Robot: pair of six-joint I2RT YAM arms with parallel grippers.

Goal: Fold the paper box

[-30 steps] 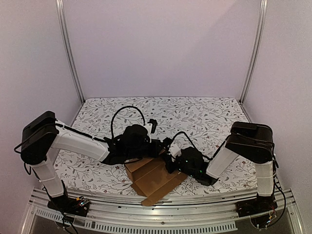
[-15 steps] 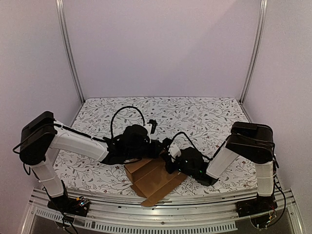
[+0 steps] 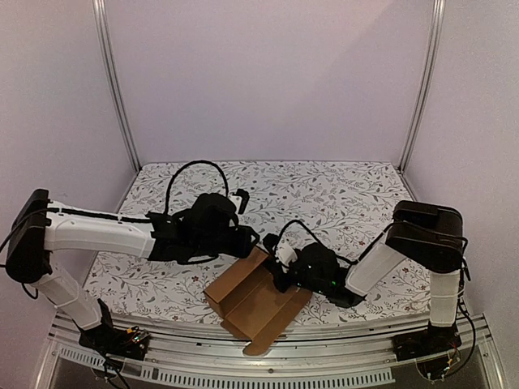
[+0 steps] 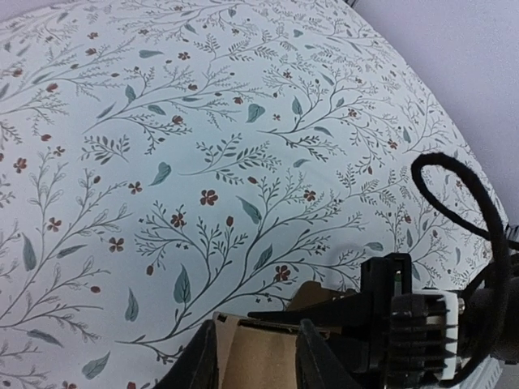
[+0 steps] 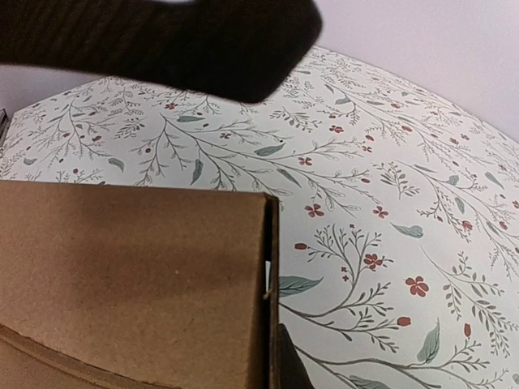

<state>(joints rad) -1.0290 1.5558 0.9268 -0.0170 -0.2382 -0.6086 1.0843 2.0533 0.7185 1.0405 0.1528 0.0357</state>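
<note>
Pale walls (image 3: 268, 81) enclose a table (image 3: 381, 182) covered in flowered cloth (image 3: 324, 203). The paper box (image 3: 258, 298), plain brown creased cardboard and half raised, sits at the middle of the table's near edge, with one tab (image 3: 259, 348) overhanging that edge. Its creases, and probably its long axis, run diagonally from near-left to far-right. Both claws are near its far corner, so the box lies on their near side. The left claw (image 3: 250, 241) is partly open by a cardboard rim; I cannot tell whether it touches. The right claw (image 3: 280, 266) is pinched shut, seemingly on the thin upright side wall (image 5: 162, 275).
</note>
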